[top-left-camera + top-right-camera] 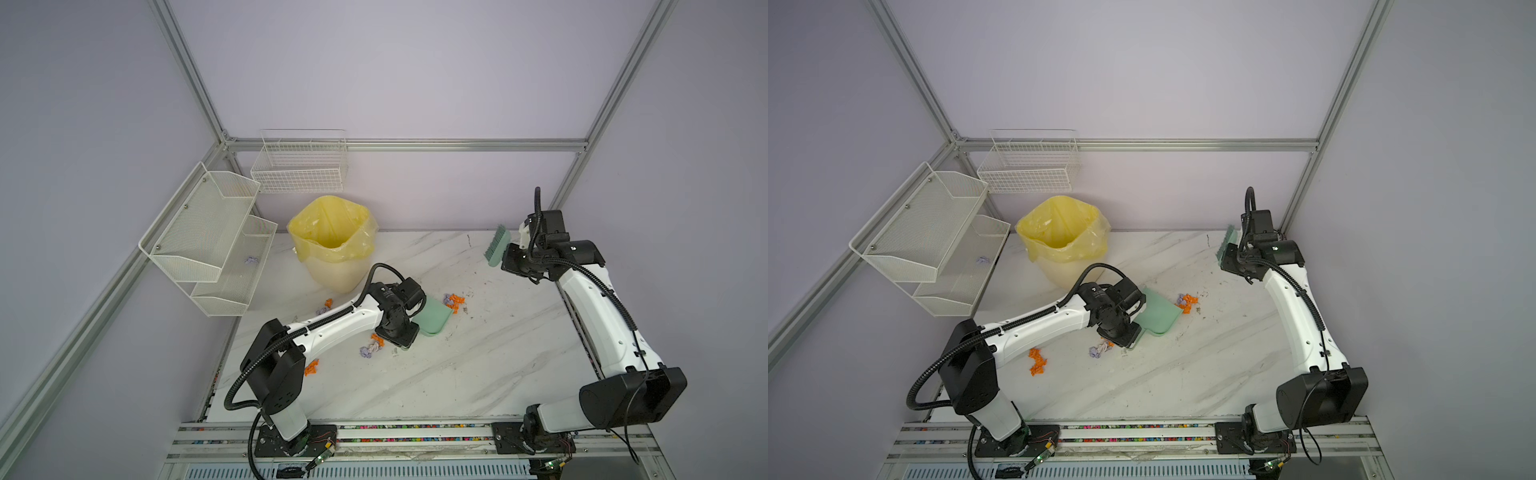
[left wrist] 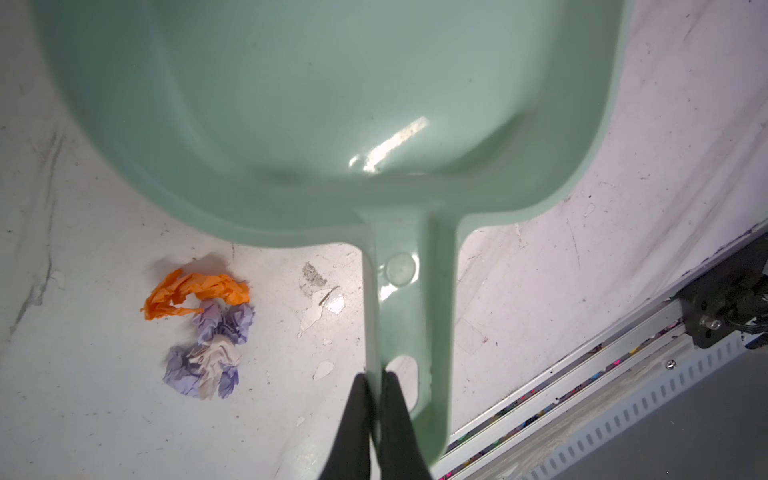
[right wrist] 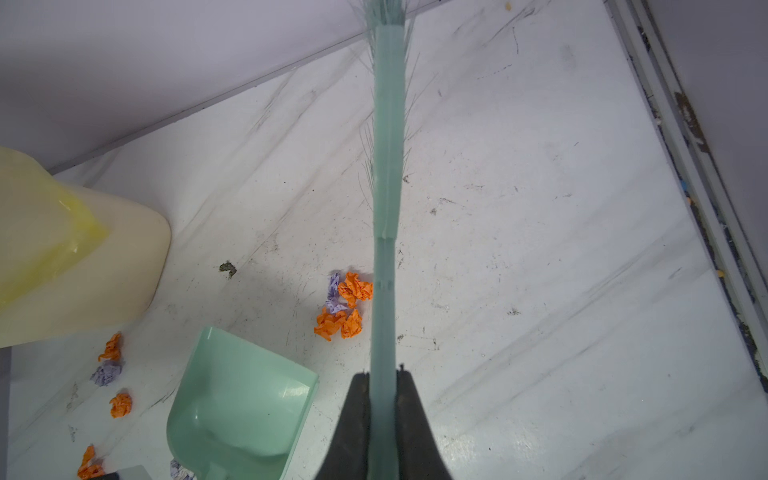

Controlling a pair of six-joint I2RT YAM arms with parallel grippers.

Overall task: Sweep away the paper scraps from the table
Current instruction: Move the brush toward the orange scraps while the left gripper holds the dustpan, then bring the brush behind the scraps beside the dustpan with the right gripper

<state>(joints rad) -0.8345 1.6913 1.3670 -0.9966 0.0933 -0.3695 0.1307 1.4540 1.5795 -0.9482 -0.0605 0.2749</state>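
Wire shelves (image 1: 208,241), far left: one lavender scrap inside. Bin (image 1: 332,270) with yellow bag; left gripper (image 2: 375,376), jaws clamped on the handle of the green dustpan (image 1: 432,318); paper scraps (image 1: 454,301) in small heaps on the table (image 1: 478,365), around arm and pan mouth. Right gripper (image 3: 382,374), far right near the back edge, jaws clamped on the green brush (image 1: 496,247).

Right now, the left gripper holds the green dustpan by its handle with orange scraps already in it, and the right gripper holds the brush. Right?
Not quite. The dustpan is empty, as the left wrist view shows; the paper scraps lie on the table beside it. The left gripper does hold its handle, and the right gripper holds the brush.
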